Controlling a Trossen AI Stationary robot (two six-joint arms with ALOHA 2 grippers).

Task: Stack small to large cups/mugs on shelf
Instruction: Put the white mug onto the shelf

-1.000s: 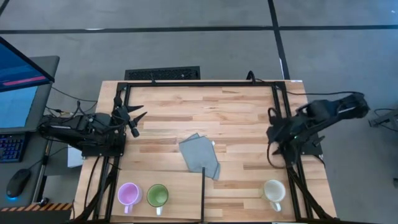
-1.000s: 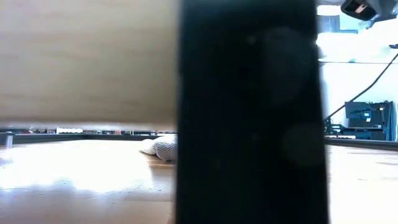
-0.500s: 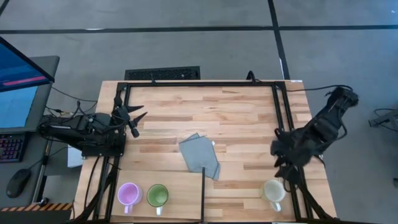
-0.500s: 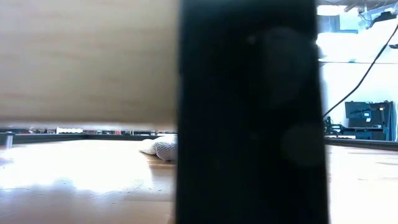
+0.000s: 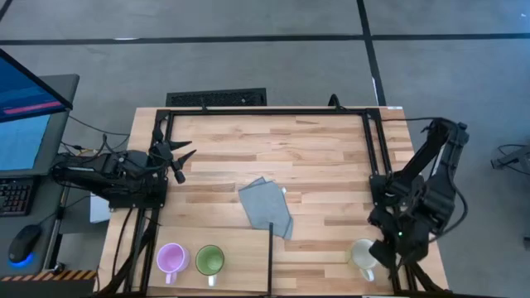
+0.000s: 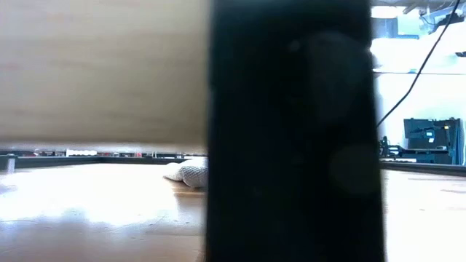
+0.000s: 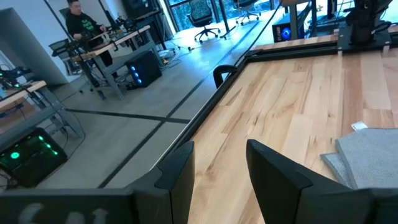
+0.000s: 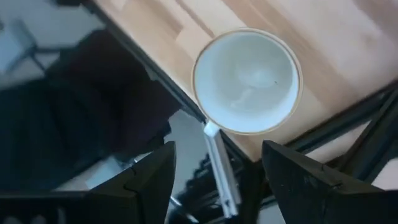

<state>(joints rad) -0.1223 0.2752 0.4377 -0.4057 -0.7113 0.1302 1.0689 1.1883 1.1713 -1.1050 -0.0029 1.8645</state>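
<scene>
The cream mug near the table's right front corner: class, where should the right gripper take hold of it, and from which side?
Judging by its pose, grip the rim wall of the cream mug from straight above. It stands upright, mouth open upward, and the right gripper, open, hangs over it. One finger would go inside, one outside, on a stretch away from the handle, which sticks out sideways toward the table edge.

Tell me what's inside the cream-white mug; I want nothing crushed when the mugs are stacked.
The cream-white ceramic mug looks empty: the right wrist view shows its bare pale bottom, with nothing covering it. The open right gripper hovers above it.
</scene>
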